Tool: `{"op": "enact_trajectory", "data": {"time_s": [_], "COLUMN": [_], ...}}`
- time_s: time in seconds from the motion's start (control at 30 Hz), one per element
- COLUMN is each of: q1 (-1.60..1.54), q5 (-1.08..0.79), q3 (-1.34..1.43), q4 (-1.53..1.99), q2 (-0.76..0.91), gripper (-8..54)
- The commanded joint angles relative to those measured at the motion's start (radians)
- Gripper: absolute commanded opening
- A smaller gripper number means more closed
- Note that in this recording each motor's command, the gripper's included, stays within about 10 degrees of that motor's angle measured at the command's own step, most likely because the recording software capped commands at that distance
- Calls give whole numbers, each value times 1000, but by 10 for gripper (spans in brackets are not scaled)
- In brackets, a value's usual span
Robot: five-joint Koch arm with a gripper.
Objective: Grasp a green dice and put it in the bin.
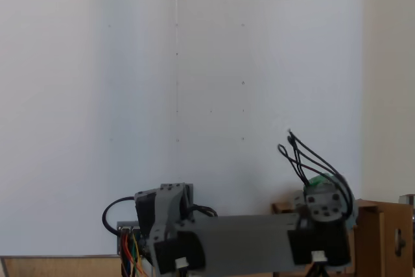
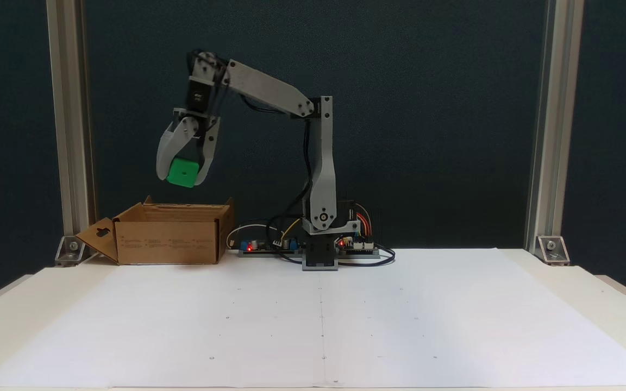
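Observation:
In a fixed view the green dice (image 2: 182, 172) hangs in the air between the two grey fingers of my gripper (image 2: 181, 178), which is shut on it. It hangs just in front of the open top of the bin (image 2: 169, 239), a brown cardboard box with raised flaps at the left back of the table, with a clear gap between cube and box. In the other fixed view a sliver of the green dice (image 1: 318, 180) shows behind the wrist motor, just short of the bin (image 1: 382, 235) at the lower right.
White paper (image 2: 324, 320) covers the table in front of the arm's base (image 2: 321, 255), where circuit boards and wires lie. Aluminium posts (image 2: 68, 130) stand at both back corners. The bin's left flap (image 2: 98, 236) sticks outward.

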Motion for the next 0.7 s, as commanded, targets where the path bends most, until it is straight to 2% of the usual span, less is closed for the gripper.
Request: {"op": "enact_trajectory", "data": {"time_s": [0.0, 0.3, 0.67], "q1": [89, 345, 368], "q5": [-78, -173, -179], "q3": [-57, -71, -74], "q4": [-31, -112, -163], "q2": [-38, -207, -235], "gripper": [115, 115, 115]}}
